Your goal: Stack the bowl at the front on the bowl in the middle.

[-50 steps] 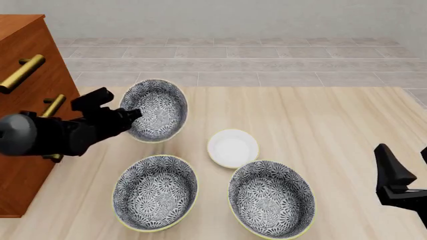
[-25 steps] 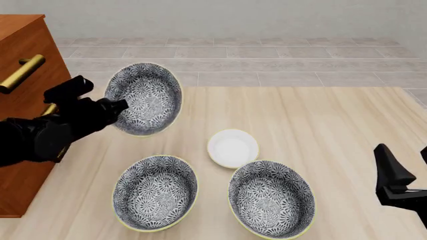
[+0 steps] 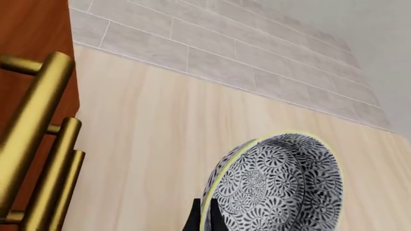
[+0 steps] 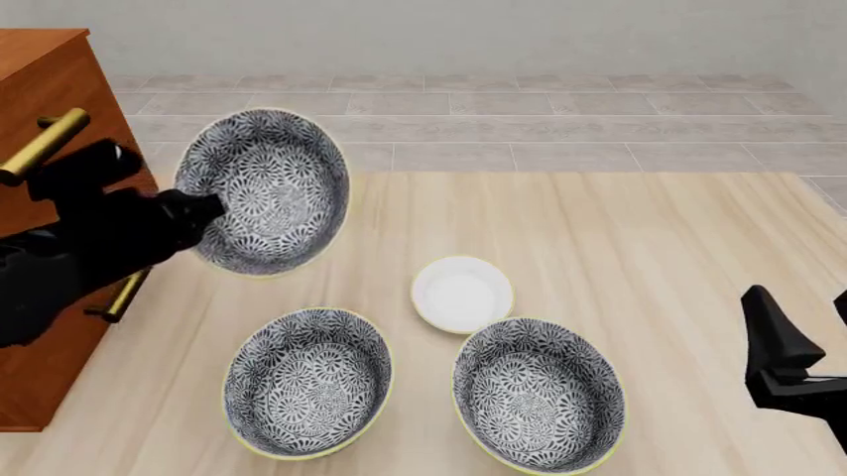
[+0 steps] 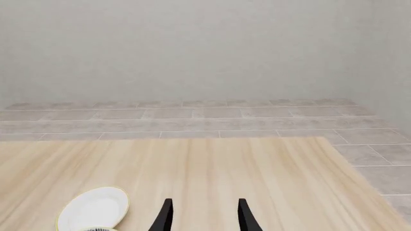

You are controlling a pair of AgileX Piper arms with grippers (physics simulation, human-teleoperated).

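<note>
My left gripper (image 4: 208,207) is shut on the near-left rim of the bowl at the far left, a deep grey-and-white floral bowl with a pale yellow-green rim. It hangs tilted above the table's far left. In the left wrist view the bowl (image 3: 276,187) stands on edge, its rim between my fingertips (image 3: 204,219). The bowl in the middle (image 4: 307,382) sits upright on the table below it, at the near left. At the right edge my right gripper (image 4: 807,332) stands open and empty, as the right wrist view (image 5: 205,216) also shows.
A third floral bowl (image 4: 537,392) sits at the near right. A small white dish (image 4: 461,294) lies between the bowls, also seen as the dish (image 5: 93,208). A wooden cabinet (image 4: 47,327) with brass handles (image 4: 44,144) stands close by my left arm.
My left gripper has lifted the held bowl off the table and carried it up and to the left, toward the cabinet. The right arm has not moved.
</note>
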